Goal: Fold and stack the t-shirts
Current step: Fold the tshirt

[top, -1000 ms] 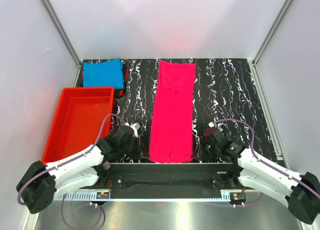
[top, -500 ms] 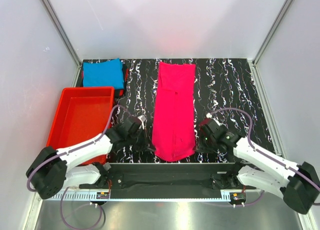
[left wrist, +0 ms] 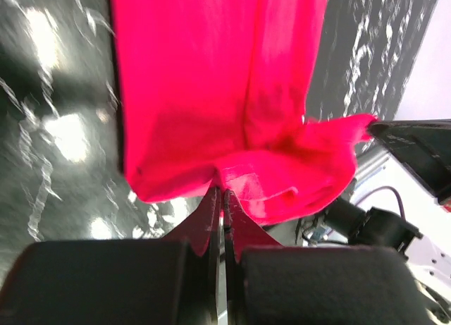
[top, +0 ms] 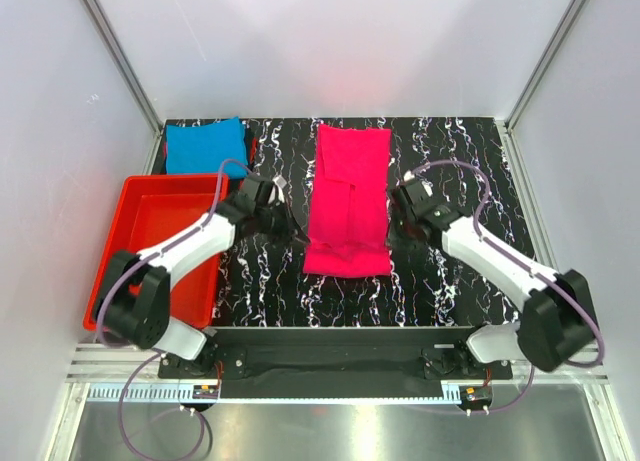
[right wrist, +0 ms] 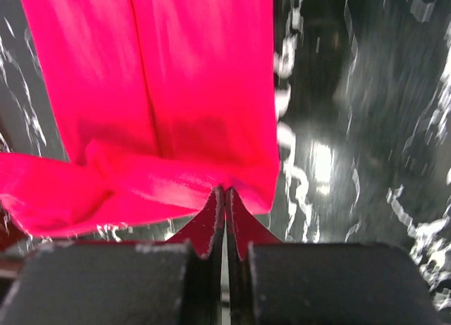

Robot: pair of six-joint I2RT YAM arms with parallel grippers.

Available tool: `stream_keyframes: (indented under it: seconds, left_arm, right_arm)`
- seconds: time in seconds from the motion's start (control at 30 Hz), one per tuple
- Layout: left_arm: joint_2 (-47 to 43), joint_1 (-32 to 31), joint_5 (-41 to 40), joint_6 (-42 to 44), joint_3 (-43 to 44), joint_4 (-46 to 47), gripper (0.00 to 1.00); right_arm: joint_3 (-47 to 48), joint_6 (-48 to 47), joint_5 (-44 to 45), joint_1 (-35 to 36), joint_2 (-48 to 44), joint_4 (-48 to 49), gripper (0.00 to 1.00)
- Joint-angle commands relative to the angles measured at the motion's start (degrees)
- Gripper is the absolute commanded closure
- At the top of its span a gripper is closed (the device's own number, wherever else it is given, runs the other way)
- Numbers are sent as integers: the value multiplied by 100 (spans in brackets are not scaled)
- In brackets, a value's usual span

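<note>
Two robot arms reach in from either side of a magenta-pink t-shirt [top: 348,181] lying as a long strip down the middle of the black marbled surface [top: 455,161]. The left gripper [top: 296,231] is pinched tight on the shirt's left edge, and the right gripper [top: 393,221] is clamped on the right edge directly opposite. Between them the shirt's near end is doubled over onto its middle, and a loose fold sags across its width. The left wrist view shows the left gripper [left wrist: 222,192] with its jaws pressed together on a corner of pink cloth; the right wrist view shows the right gripper [right wrist: 225,192] closed the same way on the opposite corner. A turquoise-blue t-shirt [top: 207,147] lies folded at the far left corner of the surface, just beyond a red plastic tray [top: 150,246] along the left side.
</note>
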Motion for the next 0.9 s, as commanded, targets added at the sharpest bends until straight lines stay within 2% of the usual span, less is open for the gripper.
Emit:
stream_keyframes:
  seconds: [0.0,0.4,0.53,0.87]
  left_arm:
    - [610,351,455,605,748,-62,100]
    - [2464,1089,1052,922,2488,-18,100]
    - [2913,1160,1220,895,3164,-53,100]
    - [3941,1248,1308,720,4106,-167,100]
  right_arm:
    - [658,-708,-119,-250,382,361,100]
    - [2345,-1279,-470,-1023,2367,634,100]
    - [2706,-1333,-471,-1173,2754,581,100]
    - [3085,-1438,-901,-1560,3247,625,100]
